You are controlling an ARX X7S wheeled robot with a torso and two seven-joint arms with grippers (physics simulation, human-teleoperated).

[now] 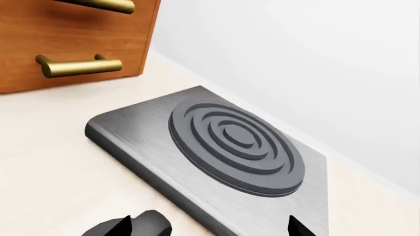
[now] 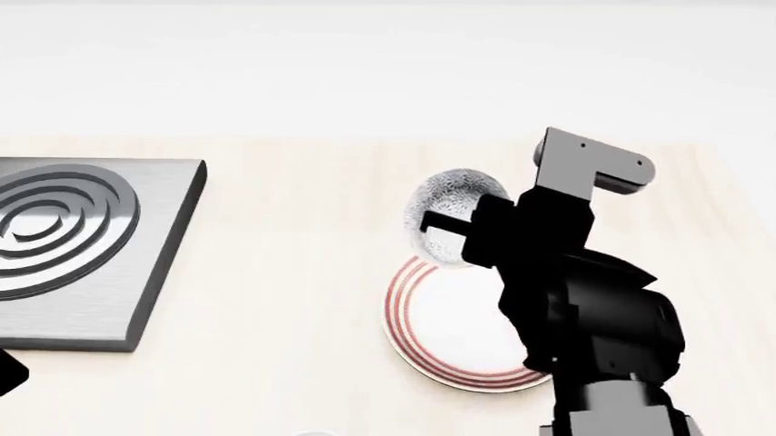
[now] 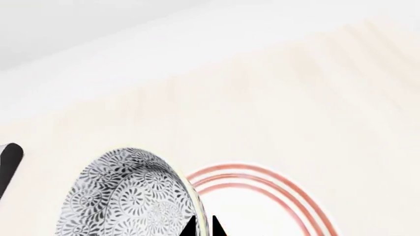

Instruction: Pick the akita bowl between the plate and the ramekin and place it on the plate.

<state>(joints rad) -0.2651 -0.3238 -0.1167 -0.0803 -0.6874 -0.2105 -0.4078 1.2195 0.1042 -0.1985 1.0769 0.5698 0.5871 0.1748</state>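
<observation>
The akita bowl (image 2: 459, 202), speckled grey-black on white, hangs tilted on its side just above the far edge of the plate (image 2: 455, 331), a flat white plate with thin red rings. My right gripper (image 2: 446, 234) is shut on the bowl's rim. In the right wrist view its two black fingertips (image 3: 190, 227) pinch the thin rim of the bowl (image 3: 125, 196), with the plate (image 3: 262, 209) right beside it. My left gripper (image 1: 211, 228) stands open over the near edge of the hotplate, holding nothing. The ramekin is out of view.
A brushed-steel hotplate (image 2: 73, 254) with dark concentric rings lies on the pale wooden counter at the left. In the left wrist view a wooden drawer front (image 1: 78, 44) with brass handles stands beyond the hotplate (image 1: 229, 147). A white wall runs along the counter's back.
</observation>
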